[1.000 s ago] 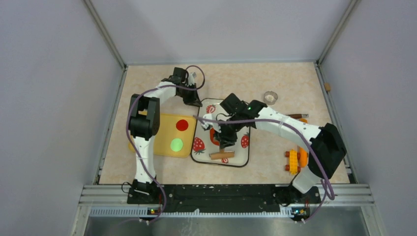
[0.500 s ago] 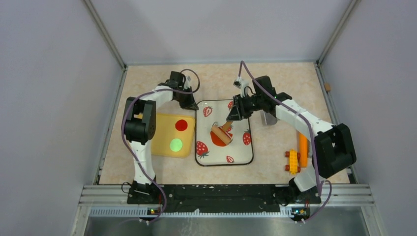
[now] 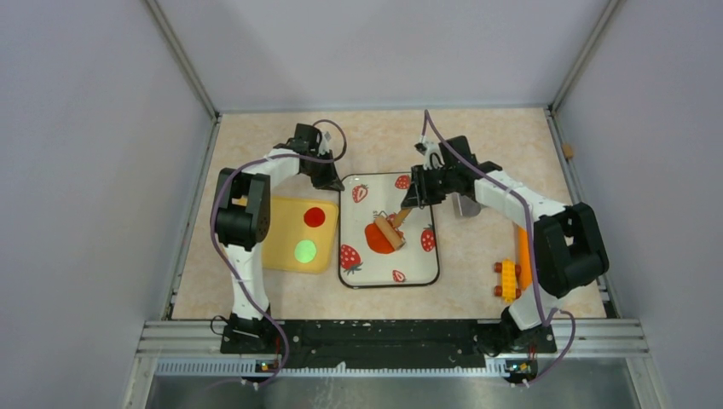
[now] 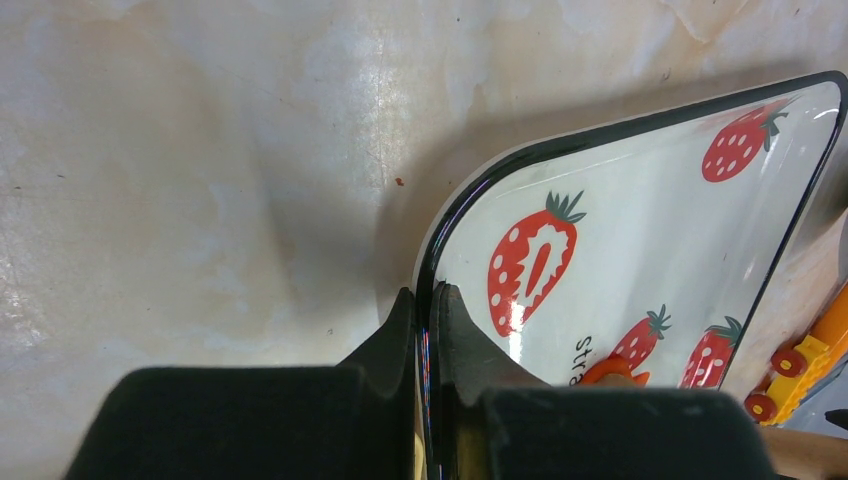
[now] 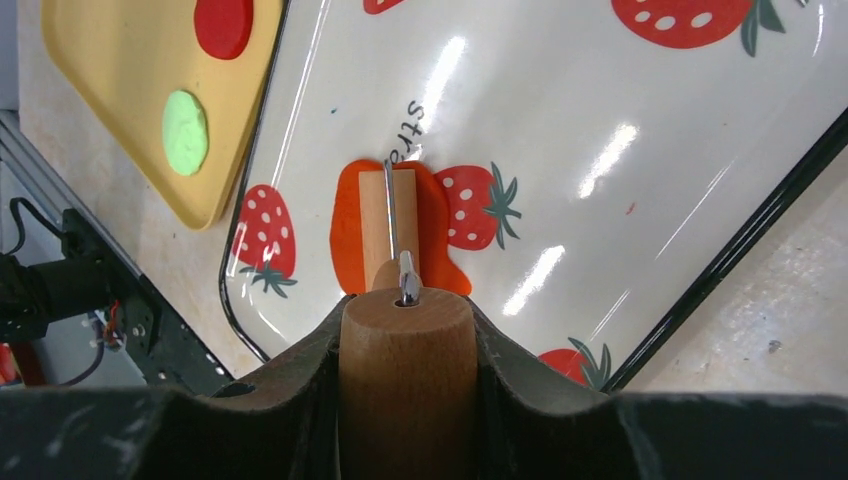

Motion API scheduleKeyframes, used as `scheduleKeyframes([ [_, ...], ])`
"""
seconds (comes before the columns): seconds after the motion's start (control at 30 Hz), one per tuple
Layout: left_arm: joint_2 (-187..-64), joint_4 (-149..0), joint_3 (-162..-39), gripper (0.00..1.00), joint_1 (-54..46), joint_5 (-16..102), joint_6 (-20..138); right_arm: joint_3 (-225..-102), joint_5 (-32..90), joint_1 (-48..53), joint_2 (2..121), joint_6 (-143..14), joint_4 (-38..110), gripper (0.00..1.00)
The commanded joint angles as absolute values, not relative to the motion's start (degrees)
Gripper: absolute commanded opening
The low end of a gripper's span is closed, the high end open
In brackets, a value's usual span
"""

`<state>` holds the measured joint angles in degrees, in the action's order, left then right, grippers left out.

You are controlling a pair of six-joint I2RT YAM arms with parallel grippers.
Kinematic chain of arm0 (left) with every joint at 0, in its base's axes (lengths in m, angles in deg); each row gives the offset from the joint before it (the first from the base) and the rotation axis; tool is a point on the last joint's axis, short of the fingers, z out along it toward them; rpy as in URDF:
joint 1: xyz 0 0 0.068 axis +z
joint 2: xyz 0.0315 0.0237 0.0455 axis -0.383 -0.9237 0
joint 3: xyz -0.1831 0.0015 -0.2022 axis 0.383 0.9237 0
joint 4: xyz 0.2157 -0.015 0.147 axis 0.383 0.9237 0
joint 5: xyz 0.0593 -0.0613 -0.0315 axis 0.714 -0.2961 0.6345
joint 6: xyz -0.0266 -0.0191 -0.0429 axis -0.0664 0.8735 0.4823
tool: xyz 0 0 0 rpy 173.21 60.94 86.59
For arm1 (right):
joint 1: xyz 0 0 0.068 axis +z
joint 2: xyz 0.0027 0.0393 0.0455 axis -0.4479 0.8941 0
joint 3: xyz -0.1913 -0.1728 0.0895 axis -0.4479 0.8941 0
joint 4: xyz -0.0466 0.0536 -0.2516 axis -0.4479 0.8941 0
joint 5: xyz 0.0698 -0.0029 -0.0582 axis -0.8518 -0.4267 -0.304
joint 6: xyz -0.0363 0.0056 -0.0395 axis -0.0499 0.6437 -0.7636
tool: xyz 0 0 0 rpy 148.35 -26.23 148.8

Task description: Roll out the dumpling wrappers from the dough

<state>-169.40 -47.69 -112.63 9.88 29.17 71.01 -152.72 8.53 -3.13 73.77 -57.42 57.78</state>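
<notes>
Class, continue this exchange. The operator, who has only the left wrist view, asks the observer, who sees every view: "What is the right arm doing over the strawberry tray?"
Observer: The right tool holds a wooden roller by its handle.
Operator: Where is the roller's head?
Observer: It lies on the flattened orange-red dough, near the middle of the tray.
Operator: Any wrappers finished?
Observer: No, one red and one green piece of dough, not yet rolled out, lie on a yellow board to the left of the tray.
</notes>
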Motion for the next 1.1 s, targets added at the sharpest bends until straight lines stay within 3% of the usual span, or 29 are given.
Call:
scheduleKeyframes([
  [0.0,-169.44,-45.34,-112.58,0.0,10.48,32.6,69.49,-151.81,22.5,-4.73,73.86,-64.25,59.67,0.0],
  [0.53,-171.09,-46.09,-113.44,0.0,10.74,28.54,70.46,-148.57,27.45,-7.83,72.51,-68.15,59.2,0.0],
  [0.8,-170.66,-48.42,-111.19,0.0,10.74,16.99,69.35,-159.49,1.49,-7.9,67.38,-68.36,62.21,0.0],
  [1.07,-170.31,-49.83,-109.89,0.0,10.57,18.74,70.99,-159.04,-5.03,-5.72,71.54,-58.57,55.85,0.0],
])
